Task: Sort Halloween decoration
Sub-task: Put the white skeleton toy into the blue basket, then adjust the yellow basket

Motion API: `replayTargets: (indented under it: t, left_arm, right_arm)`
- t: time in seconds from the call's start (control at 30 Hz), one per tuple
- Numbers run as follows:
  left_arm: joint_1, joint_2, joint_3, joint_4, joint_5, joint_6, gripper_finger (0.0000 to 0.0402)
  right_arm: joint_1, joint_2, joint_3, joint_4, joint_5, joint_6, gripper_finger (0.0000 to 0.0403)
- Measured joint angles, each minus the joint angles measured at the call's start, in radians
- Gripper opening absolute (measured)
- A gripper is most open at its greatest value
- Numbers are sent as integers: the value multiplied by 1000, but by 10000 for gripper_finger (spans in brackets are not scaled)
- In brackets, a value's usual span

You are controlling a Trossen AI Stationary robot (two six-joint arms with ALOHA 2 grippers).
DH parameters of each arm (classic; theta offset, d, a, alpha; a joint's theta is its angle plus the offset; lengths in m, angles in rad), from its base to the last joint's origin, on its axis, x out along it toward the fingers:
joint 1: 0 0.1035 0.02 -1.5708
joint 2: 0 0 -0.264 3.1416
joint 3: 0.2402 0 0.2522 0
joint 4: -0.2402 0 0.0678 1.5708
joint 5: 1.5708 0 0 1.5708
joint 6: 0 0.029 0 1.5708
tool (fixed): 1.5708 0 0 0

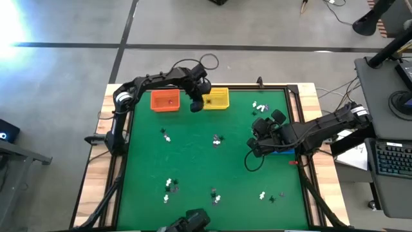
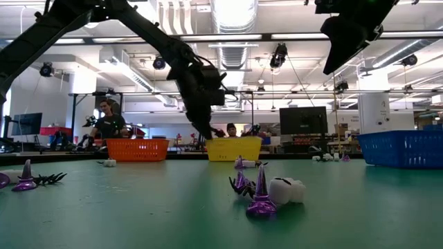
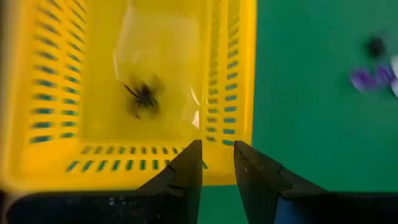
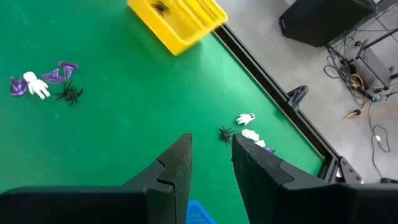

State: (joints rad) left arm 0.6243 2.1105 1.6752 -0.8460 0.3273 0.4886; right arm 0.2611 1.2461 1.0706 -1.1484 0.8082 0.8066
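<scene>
Purple trinket [image 2: 262, 196] on green table [image 2: 138, 207].

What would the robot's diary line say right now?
left hand: open over yellow basket | black spider: inside basket | right hand: open, waiting over mat, holding nothing

The scene is evenly lit by ceiling lamps [image 2: 239, 36], and strong glare is seen at the overhead picture's upper left corner. The spider [image 3: 143, 98] in the yellow basket [image 3: 233, 74] is blurred in the left wrist picture.
</scene>
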Motion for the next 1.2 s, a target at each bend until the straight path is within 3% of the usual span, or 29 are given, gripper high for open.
replayTargets:
  t: [0.2,0.43,0.73,0.97,1.1,1.2]
  left_arm:
    - [-65,-2,0,-153,-15,2,75]
    - [-114,-25,9,-104,-84,19,75]
    - [-79,-30,114,-125,-121,23,75]
    - [-51,-32,147,-145,-92,27,75]
    - [-19,-31,146,-143,34,27,75]
    - [-11,-26,146,-141,2,29,75]
  right_arm:
    - [0,0,0,1,0,-39,107]
    - [0,0,0,1,0,-42,107]
    - [0,0,0,6,0,-41,107]
    - [0,0,-1,6,-1,-41,107]
    - [0,0,-1,9,-1,-41,107]
    - [0,0,-2,9,-1,-41,107]
